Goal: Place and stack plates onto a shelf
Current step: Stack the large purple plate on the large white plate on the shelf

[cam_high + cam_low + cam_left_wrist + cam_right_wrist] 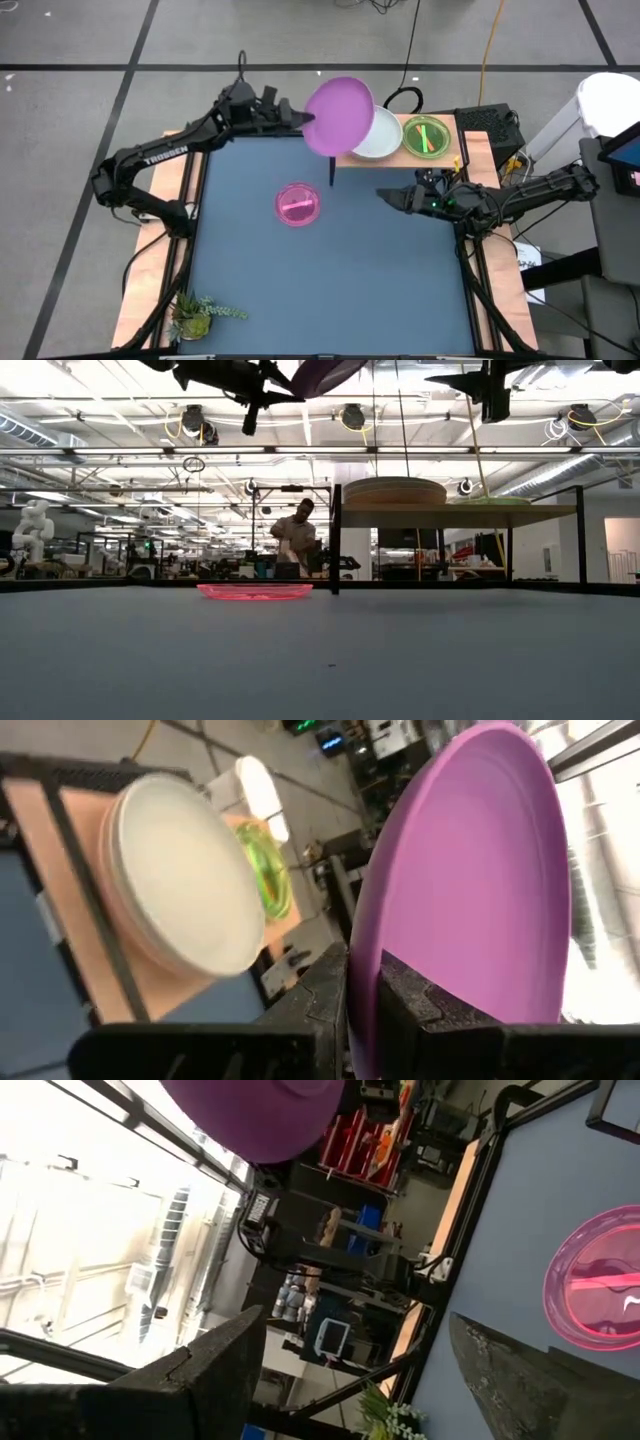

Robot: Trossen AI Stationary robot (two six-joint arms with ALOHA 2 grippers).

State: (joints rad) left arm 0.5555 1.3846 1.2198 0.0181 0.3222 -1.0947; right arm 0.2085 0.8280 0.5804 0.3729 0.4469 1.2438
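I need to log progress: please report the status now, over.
Left gripper shut on purple plate, held tilted by the shelf. Right gripper open, waiting over the table. Pink plate not yet picked. Nothing blocks.

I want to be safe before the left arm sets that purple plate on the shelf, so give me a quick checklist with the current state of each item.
1. Grip on the purple plate: the left gripper pinches its rim, fingers on either side. Ok.
2. Plate above shelf level: the low view shows it well above the shelf. Ok.
3. Landing spot: the white plate stack lies under it on the shelf, green plate beside the stack. Ok.
4. Right gripper out of the way: open, over the table beside the shelf. Ok.
5. Pink plate lies flat on the table, apart from both arms. Ok.
6. Plate centred over the stack: not yet, it is off to the left.
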